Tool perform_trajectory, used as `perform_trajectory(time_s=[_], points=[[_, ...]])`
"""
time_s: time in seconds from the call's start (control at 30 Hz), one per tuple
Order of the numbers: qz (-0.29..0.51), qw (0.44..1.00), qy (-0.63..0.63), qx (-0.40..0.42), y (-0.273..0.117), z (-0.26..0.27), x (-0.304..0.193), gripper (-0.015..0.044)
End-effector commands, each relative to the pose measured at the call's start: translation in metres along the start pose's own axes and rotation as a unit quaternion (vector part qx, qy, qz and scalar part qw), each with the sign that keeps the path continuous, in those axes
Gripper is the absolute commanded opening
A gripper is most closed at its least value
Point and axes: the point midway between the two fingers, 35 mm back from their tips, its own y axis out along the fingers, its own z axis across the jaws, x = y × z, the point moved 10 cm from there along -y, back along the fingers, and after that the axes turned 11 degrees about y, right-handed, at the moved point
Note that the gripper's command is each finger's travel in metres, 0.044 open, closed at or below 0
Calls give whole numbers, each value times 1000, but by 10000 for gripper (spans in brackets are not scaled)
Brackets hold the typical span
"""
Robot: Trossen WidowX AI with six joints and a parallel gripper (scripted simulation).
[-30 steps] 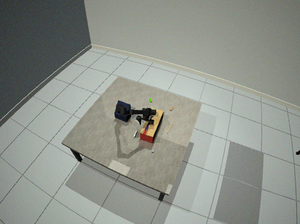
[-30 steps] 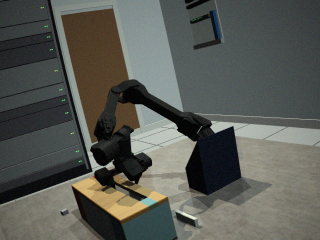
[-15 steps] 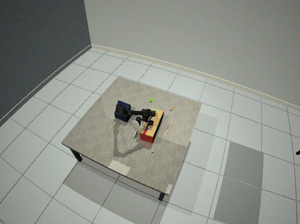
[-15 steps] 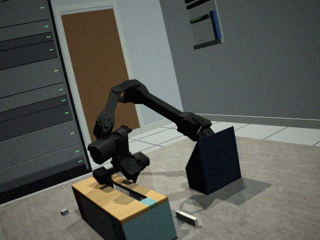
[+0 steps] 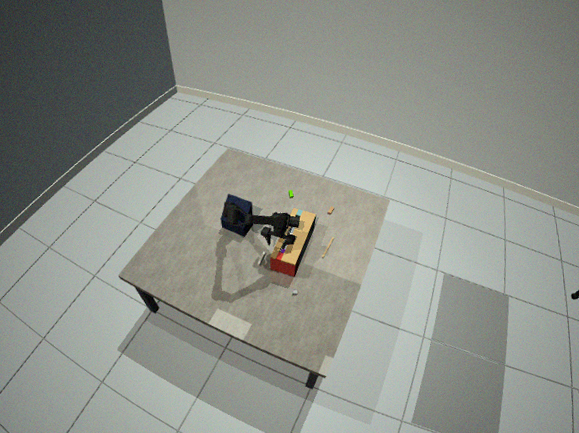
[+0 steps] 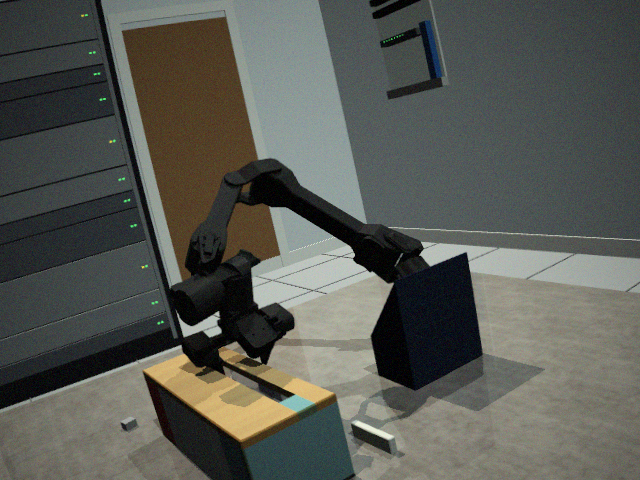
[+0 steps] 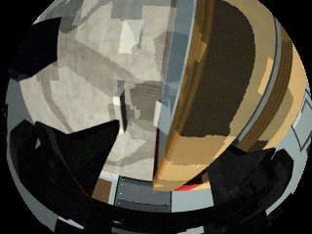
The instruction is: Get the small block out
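The box has a wooden top with a long slot, a red end and a teal end. A small purple patch shows near the red end in the top view; I cannot tell for sure that it is the block. The shelf and its two ends are hidden from these views. My gripper is open and empty, low over the box's top. In the wrist view one finger is on the clear-front side and the other over the wooden top.
A white bar lies before the clear front. A grey cube lies beyond the red end. A green block, an orange block and a thin stick lie elsewhere on the table.
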Motion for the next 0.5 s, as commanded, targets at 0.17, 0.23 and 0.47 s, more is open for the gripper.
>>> perform_trajectory(time_s=[0.17,0.23,0.47], points=[[2,1000,1,1,4,-2,-9,400],[2,1000,1,1,5,-2,-11,400],[2,1000,1,1,7,-3,-17,400]])
